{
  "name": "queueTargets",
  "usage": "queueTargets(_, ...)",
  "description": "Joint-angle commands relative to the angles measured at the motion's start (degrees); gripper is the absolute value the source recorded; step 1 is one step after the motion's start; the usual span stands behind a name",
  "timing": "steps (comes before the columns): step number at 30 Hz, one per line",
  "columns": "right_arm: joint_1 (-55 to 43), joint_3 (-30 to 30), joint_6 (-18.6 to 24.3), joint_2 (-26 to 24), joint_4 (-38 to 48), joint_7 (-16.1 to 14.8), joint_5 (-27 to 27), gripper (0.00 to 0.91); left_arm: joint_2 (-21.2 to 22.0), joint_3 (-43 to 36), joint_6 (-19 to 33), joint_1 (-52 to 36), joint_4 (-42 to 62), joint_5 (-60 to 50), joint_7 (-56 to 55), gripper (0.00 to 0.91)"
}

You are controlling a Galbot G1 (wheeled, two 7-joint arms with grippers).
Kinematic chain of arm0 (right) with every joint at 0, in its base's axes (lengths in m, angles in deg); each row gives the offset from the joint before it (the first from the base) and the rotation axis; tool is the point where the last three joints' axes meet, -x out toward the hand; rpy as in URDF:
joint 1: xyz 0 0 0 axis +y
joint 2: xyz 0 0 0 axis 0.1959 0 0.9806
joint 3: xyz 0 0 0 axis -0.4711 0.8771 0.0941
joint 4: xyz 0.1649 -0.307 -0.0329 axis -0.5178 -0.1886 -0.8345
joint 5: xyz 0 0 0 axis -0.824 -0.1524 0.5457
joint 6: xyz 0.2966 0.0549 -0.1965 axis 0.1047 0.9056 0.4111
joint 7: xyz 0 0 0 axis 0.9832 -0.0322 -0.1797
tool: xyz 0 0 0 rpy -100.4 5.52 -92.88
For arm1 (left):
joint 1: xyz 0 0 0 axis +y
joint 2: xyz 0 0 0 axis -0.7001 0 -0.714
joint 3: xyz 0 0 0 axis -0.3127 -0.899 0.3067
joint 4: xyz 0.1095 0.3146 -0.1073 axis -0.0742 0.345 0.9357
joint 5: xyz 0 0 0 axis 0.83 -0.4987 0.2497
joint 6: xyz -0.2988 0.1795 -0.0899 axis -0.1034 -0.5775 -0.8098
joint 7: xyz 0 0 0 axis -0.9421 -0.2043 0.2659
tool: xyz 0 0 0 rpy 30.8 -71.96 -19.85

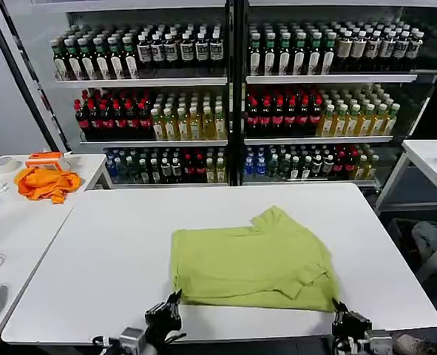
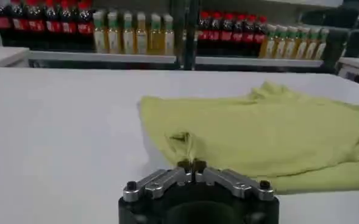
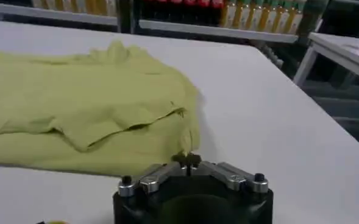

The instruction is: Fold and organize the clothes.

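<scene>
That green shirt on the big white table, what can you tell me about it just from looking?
The lime-green T-shirt looks like soft, thin fabric. It lies flat on the white table, already folded into a rough rectangle with layers overlapping, and one bunched part pokes out at its far edge. Its near edge sits close to the table's front. The left claw and right claw sit at its two near corners; whether they pinch the cloth is hard to tell.

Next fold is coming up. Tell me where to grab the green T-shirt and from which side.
Take the T-shirt by its two near-edge corners, coming from the robot's side. That hem lies flat and closest to both grippers, left and right, each at a corner, though whether they already pinch the cloth is hard to tell.
</scene>
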Motion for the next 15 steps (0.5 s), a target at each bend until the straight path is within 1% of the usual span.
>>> queueTargets(1, 2.39, -1.81, -0.74, -0.13, -2.91, -0.21, 1.86, 0.907, -0.65, 2.51, -0.56, 8.44, -6.21, -2.05, 0.09, 0.907)
queueTargets(4, 1.45, -4.13, -0.51, -1.14, -4.33, -0.08, 0.73, 0.907, -1.58, 4.75, -1.0, 8.27, -7.39, -1.73, 0.08, 0.907)
queueTargets(5, 0.73, -5.02, -0.5, -1.48, -4.97, 0.27, -0.82, 0.907, -2.29, 5.73, -1.04, 7.69, -7.61, -1.41, 0.11, 0.907)
queueTargets(7, -0.62, -5.85, -0.45, -1.89, -5.42, 0.65, -2.56, 0.907, -3.01, 6.58, -1.06, 5.74, -7.36, -0.02, 0.17, 0.907)
queueTargets(9, -2.93, -5.69, 0.3, -2.37, -5.1, 1.15, -3.88, 0.907, -3.58, 7.24, -0.74, 1.92, -5.85, 1.78, 0.11, 0.907)
queueTargets(13, -9.84, -2.68, 0.95, -3.04, -0.86, 2.6, -5.92, 0.907, -4.2, 6.58, -0.74, -6.36, 0.41, 5.51, -0.37, 0.907)
queueTargets(14, -14.19, -0.62, 0.66, -3.04, 2.28, 3.42, -7.04, 0.907, -4.41, 5.51, -1.24, -10.29, 2.78, 6.13, -0.54, 0.907)
queueTargets(15, -18.0, 0.84, 0.29, -3.04, 4.4, 4.15, -7.89, 0.907, -4.54, 4.71, -1.49, -12.27, 5.03, 6.71, -0.68, 0.907)
